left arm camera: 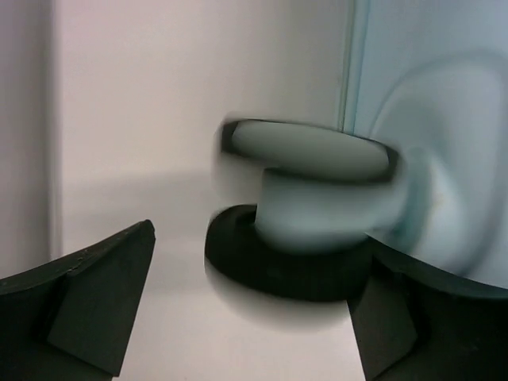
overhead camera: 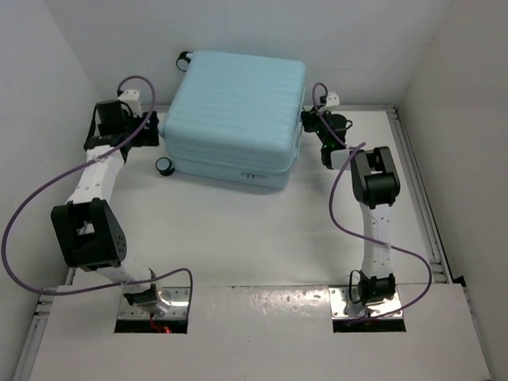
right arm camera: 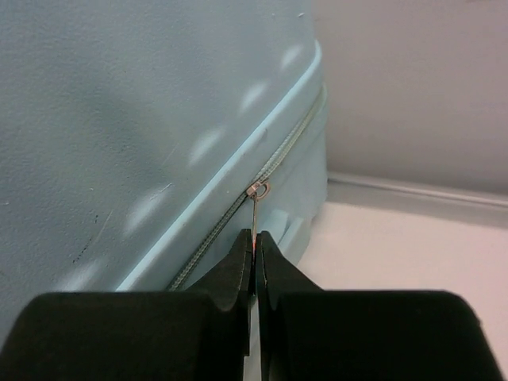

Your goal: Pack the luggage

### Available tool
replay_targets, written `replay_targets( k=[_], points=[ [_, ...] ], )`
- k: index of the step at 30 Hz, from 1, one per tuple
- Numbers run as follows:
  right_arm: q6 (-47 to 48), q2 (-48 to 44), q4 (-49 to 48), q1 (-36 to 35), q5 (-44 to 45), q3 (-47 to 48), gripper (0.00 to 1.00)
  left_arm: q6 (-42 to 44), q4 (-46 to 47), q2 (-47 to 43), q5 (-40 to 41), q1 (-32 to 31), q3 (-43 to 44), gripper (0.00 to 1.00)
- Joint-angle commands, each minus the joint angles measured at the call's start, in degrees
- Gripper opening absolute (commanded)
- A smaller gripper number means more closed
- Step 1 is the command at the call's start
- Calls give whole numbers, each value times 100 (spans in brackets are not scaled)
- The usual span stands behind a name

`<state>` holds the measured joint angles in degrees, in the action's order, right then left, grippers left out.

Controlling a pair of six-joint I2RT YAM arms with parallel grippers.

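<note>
The pale aqua-blue ribbed luggage lies flat and closed at the back middle of the table. My right gripper is at its right side, shut on the thin metal zipper pull that hangs from the slider on the zip seam. My left gripper is at the luggage's left side, open, with its fingers on either side of a black-and-white wheel. The wheel is close to the right finger; I cannot tell if they touch.
Another wheel sticks out at the luggage's front-left corner and one at the back-left. White walls close in on both sides and behind. A metal rail runs along the table's right edge. Purple cables loop from both arms.
</note>
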<state>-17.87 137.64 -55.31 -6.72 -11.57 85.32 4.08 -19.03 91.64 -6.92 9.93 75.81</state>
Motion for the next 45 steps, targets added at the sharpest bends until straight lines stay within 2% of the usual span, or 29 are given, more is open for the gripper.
replay_targets(
  k=[1, 7, 9, 10, 11, 13, 14, 18, 20, 23, 25, 26, 27, 28, 31, 33, 37, 45],
  points=[
    [-462, -738, -744, -610, -881, -707, 0, -619, 1402, -821, 807, 474, 93, 100],
    [-911, -1125, -1149, -1225, -1435, -1298, 0, -67, 1402, -1770, 315, 677, -251, 100],
    [-1025, -1240, -1201, -1383, -1488, -1421, 0, 494, 921, -1947, -1200, 808, -129, 100],
    [-1121, -1336, -1210, -1498, -1514, -1456, 0, 1089, 283, -2035, -1737, 808, -41, 100],
    [-1166, -1371, -1236, -1621, -1532, -1500, 0, 1295, 16, -2271, -2456, 600, -40, 100],
    [-1288, -1407, -1246, -1744, -1611, -1501, 0, 1796, -808, -2526, -2735, 169, -40, 100],
    [-1342, -1442, -1254, -1902, -1681, -1509, 0, 1877, -1022, -2780, -2675, -364, -205, 96],
    [-1412, -1477, -1298, -2201, -1717, -1492, 0, 1957, -1464, -3212, -2228, -1746, -716, 85],
    [-1474, -1521, -1307, -2377, -1717, -1457, 0, 1712, -1464, -3266, -1955, -2518, -770, 85],
    [-1544, -1539, -1263, -2562, -1699, -1360, 0, 1107, -1464, -3136, -1384, -3145, -770, 80],
    [-1544, -1565, -1246, -2685, -1690, -1281, 0, 842, -1464, -3134, -866, -3733, -874, 76],
    [-1570, -1556, -1263, -2781, -1673, -1211, 0, 588, -1229, -3073, -264, -4171, -1075, 76],
    [-1571, -1565, -1254, -2782, -1655, -1184, 0, 464, -1078, -2986, -258, -4366, -1173, 76],
    [-1545, -1583, -1254, -2808, -1673, -1149, 0, 375, -955, -2889, 465, -4516, -1243, 76],
    [-1492, -1618, -1202, -2826, -1620, -1123, 0, 243, -840, -2266, 1452, -4877, -1244, 76],
    [-1465, -1644, -1158, -2782, -1611, -1149, 0, 243, -770, -2019, 1631, -4939, -1357, 74],
    [-1395, -1697, -1079, -2686, -1602, -1202, 0, 181, -454, -1606, 2666, -4958, -1665, 69],
    [-1377, -1715, -1034, -2536, -1620, -1351, 0, 655, 117, -1438, 3099, -4562, -2474, 66]
  ],
)
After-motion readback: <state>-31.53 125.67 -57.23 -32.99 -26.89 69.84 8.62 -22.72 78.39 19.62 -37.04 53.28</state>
